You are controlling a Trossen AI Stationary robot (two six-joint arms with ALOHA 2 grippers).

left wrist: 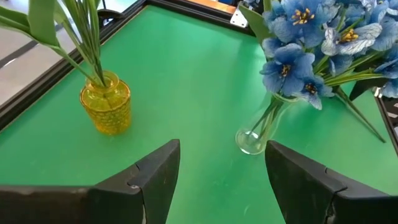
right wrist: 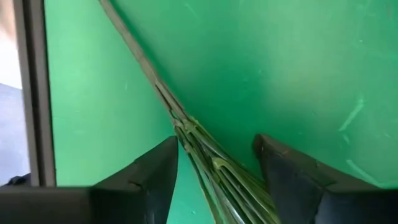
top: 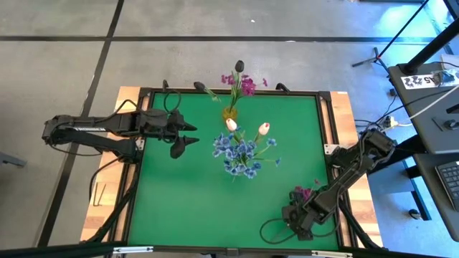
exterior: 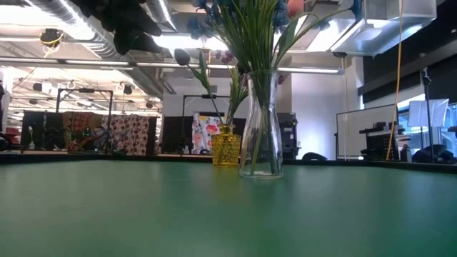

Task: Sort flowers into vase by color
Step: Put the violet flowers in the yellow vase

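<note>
A clear glass vase stands mid-table holding blue blossom sprays and two white-pink tulip buds. Behind it, a small yellow vase holds magenta sprays and a dark tulip bud. A magenta flower lies on the mat at the near right. My right gripper points down over its green stem, open, one finger on each side. My left gripper hovers open left of the vases, with nothing between its fingers.
A raised black frame borders the green mat, and its rail runs close beside my right gripper. Bare mat fills the near left. Stands and desks with cables sit beyond the table's right edge.
</note>
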